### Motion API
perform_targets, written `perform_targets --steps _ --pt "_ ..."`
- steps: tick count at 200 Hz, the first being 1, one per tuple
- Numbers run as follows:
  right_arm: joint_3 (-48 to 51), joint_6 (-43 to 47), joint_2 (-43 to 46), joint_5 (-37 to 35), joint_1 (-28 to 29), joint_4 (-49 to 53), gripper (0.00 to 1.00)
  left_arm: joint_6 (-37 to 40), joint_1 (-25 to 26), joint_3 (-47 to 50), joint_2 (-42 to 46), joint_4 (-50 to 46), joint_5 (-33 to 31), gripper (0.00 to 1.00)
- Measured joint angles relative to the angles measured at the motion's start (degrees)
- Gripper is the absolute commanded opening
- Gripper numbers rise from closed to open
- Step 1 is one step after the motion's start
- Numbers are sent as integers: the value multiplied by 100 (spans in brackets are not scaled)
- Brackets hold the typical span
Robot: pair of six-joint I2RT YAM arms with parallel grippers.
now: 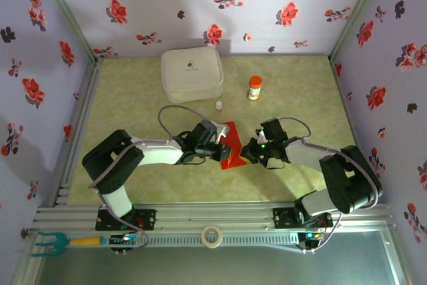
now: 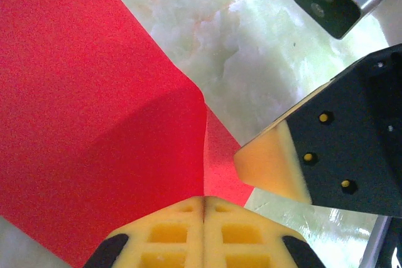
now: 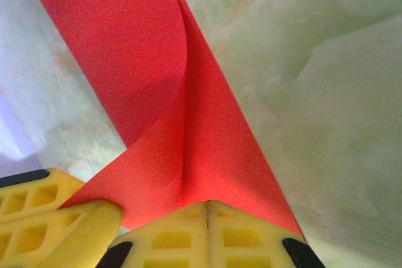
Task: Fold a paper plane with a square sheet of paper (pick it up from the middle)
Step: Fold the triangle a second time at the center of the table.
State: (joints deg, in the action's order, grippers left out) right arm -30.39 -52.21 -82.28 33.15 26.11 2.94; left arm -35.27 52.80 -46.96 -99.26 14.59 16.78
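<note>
L gripper [image 2: 204, 210], R gripper [image 3: 208, 210] pinch red sheet [image 2: 94, 92].

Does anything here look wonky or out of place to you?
Only the square sheet of paper at the middle of the table: it isn't lying flat. The left gripper and right gripper pinch it from opposite sides, so it bows up and curls over itself. I see no tear or spill.

soft, even light in the top view, a faint shadow on the back wall [image 1: 160, 5] at 12 o'clock above the white case [image 1: 192, 75]. wrist views are brighter: the desk [image 2: 251, 61] glares pale toward 1 o'clock, the square sheet of paper [image 3: 138, 61] looks grainy, shaded inside its curl
</note>
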Motion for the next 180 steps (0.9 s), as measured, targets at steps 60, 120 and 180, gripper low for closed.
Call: perform_targets --steps 60,120,180 --pt "-302 107 -439 -31 144 2 1 2 0 0 0 -2 0 0" --pt "-472 503 -647 -260 170 321 0 4 -98 0 0 -2 2 0" --pt "-505 684 -645 -299 170 402 0 146 -358 4 -11 -85 0 0"
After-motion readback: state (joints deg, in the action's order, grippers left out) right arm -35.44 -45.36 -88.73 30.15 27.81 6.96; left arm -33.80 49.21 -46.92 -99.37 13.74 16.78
